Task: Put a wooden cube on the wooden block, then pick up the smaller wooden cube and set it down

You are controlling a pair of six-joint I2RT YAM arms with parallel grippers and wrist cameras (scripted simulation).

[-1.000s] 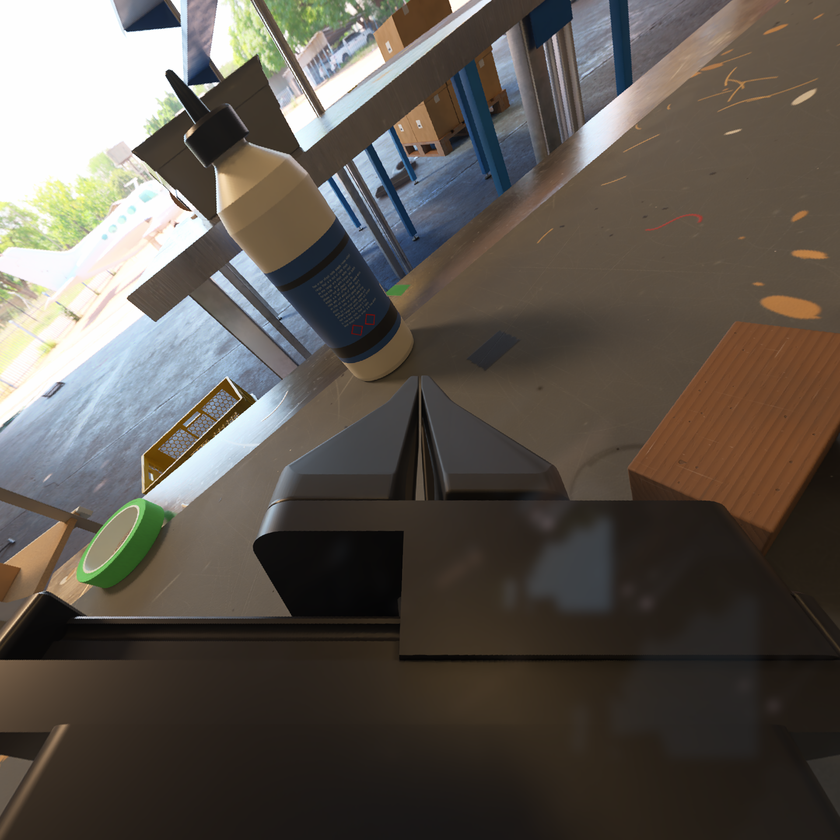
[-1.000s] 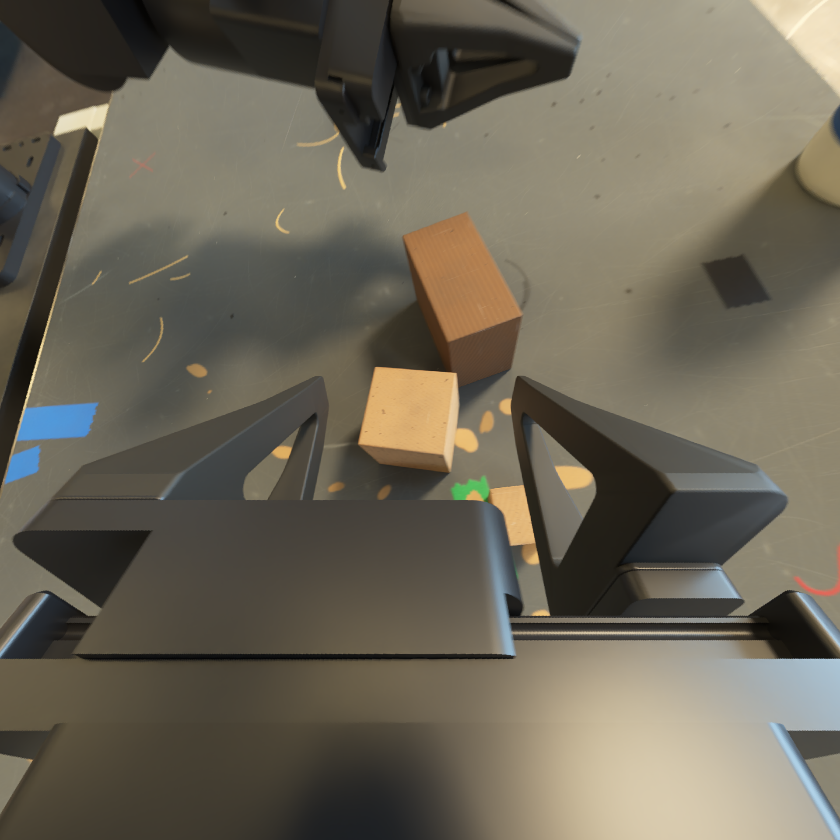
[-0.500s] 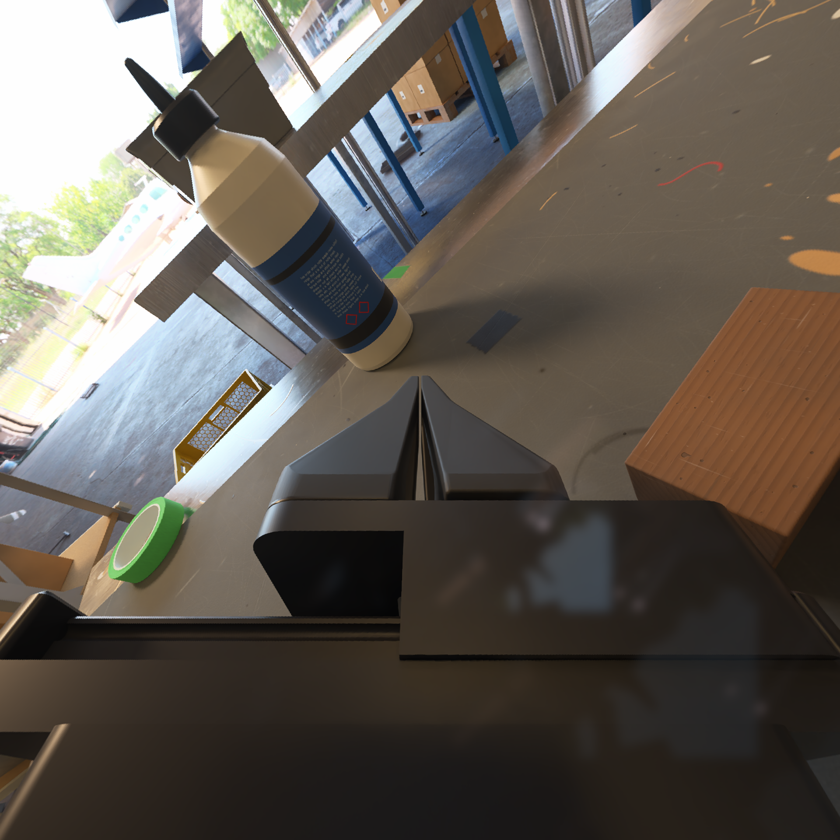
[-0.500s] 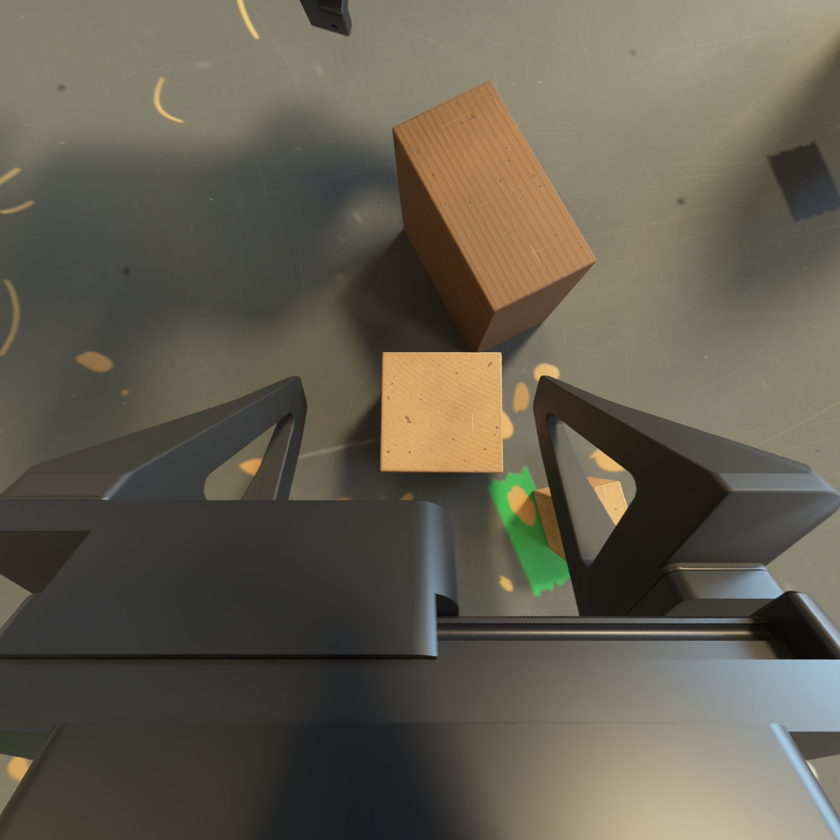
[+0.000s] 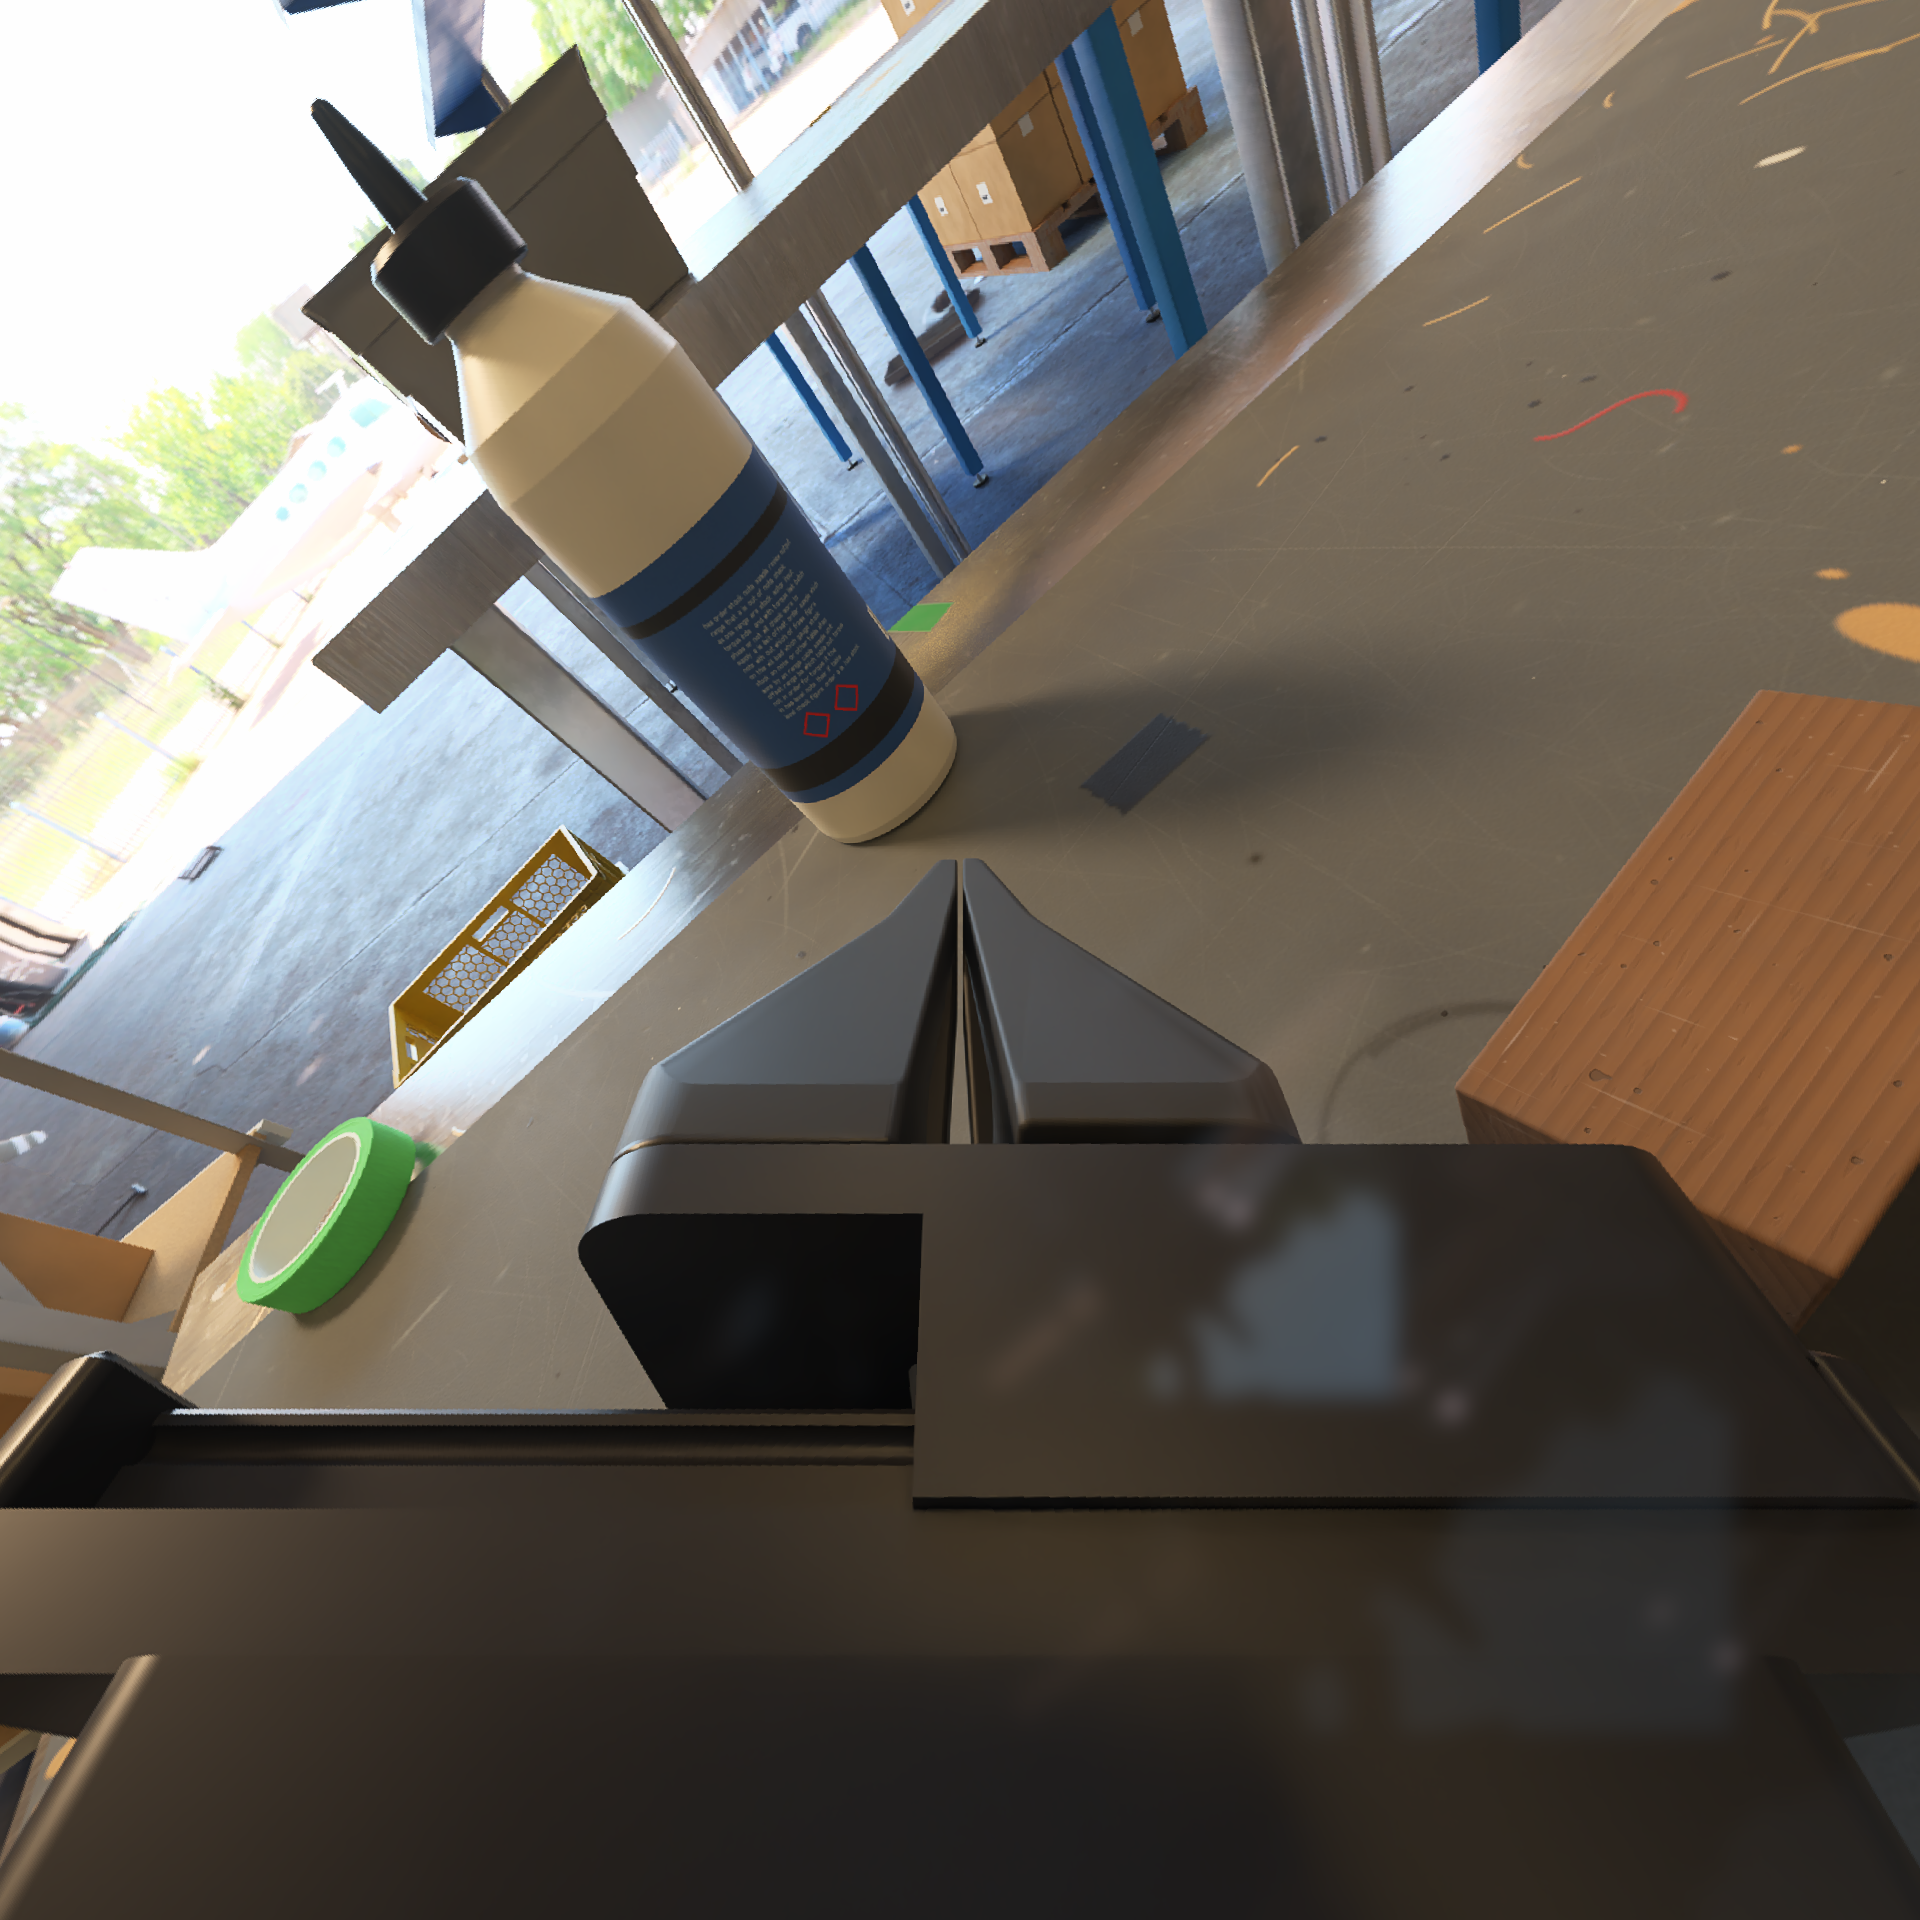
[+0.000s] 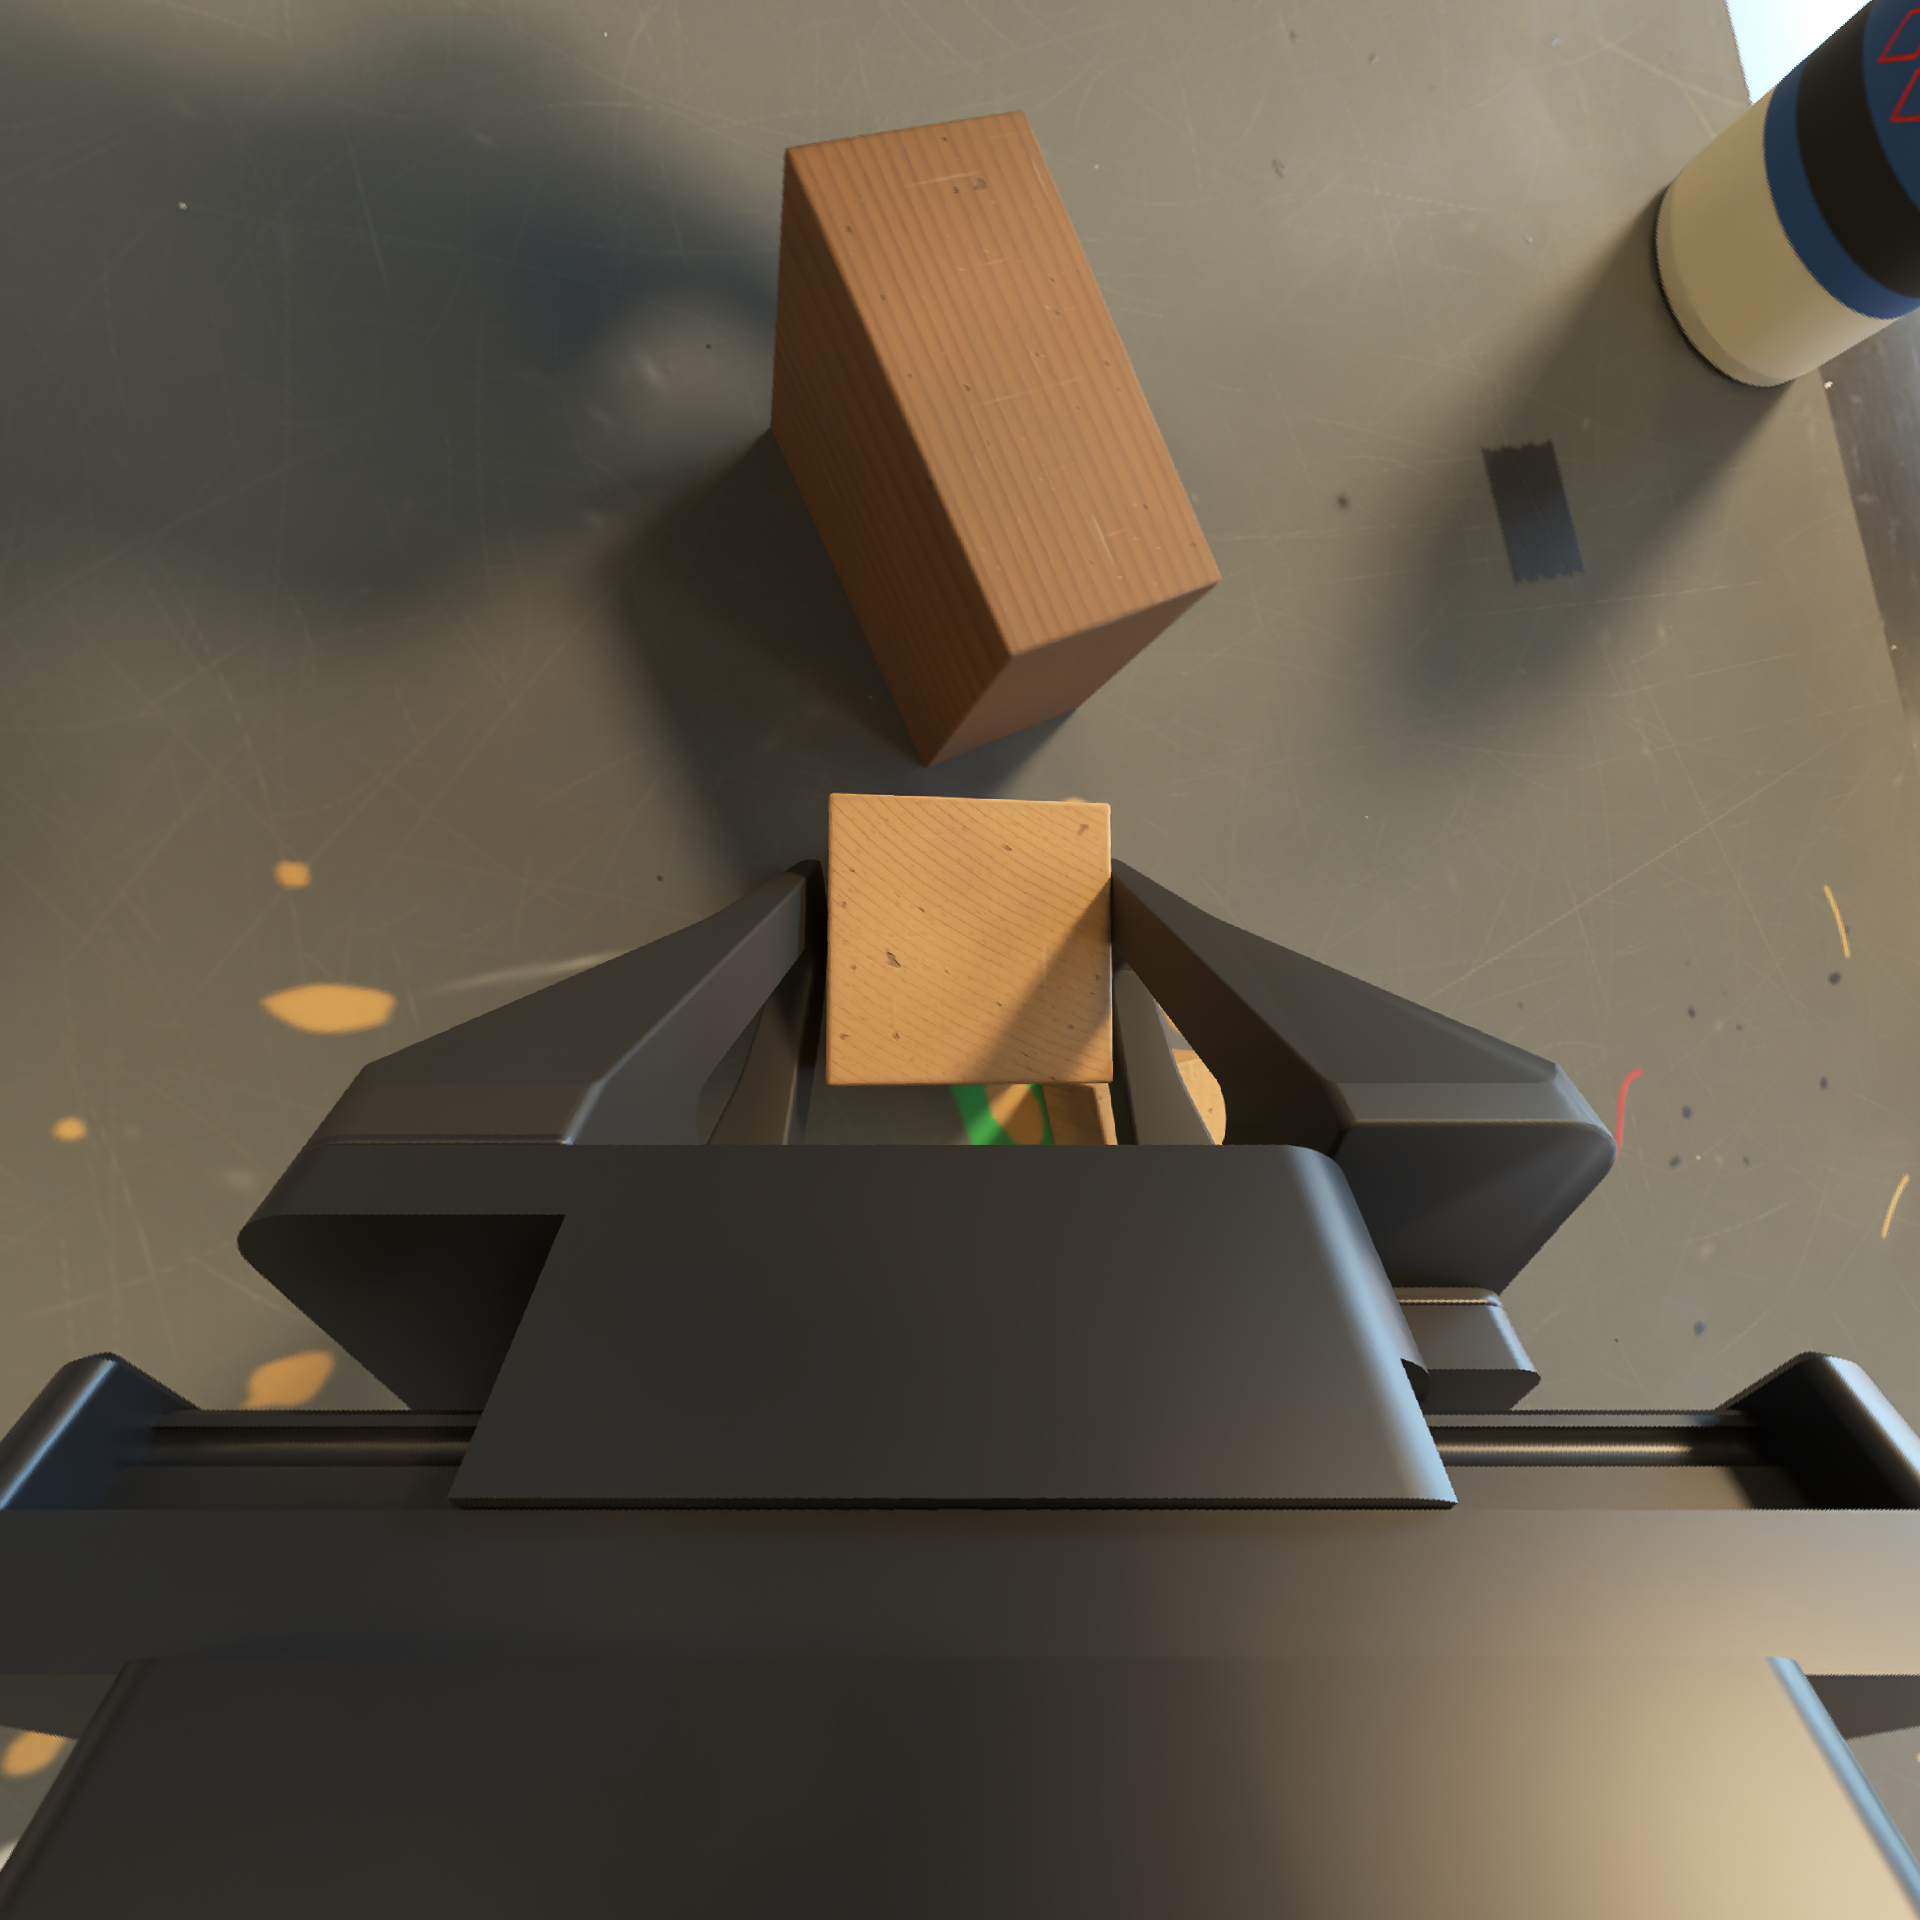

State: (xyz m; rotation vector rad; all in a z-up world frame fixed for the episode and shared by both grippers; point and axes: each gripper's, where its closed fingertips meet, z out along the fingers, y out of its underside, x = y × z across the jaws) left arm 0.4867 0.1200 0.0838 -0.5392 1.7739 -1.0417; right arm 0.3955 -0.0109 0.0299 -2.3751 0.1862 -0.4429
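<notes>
In the right wrist view my right gripper is shut on a light wooden cube, its fingers pressed against the cube's left and right sides. The dark brown wooden block lies on the grey table just beyond the cube. A smaller wooden cube shows partly behind the held cube and the right finger, beside a strip of green tape. In the left wrist view my left gripper is shut and empty, above the table, with the block to its right.
A cream and blue glue bottle stands near the table's far edge, ahead of the left gripper; its base shows in the right wrist view. A green tape roll lies at the left edge. A dark tape patch lies between the bottle and the block.
My right gripper has come down over the light cube and shut on it. The left gripper stays shut and has shifted a little, so the bottle and block look closer.
</notes>
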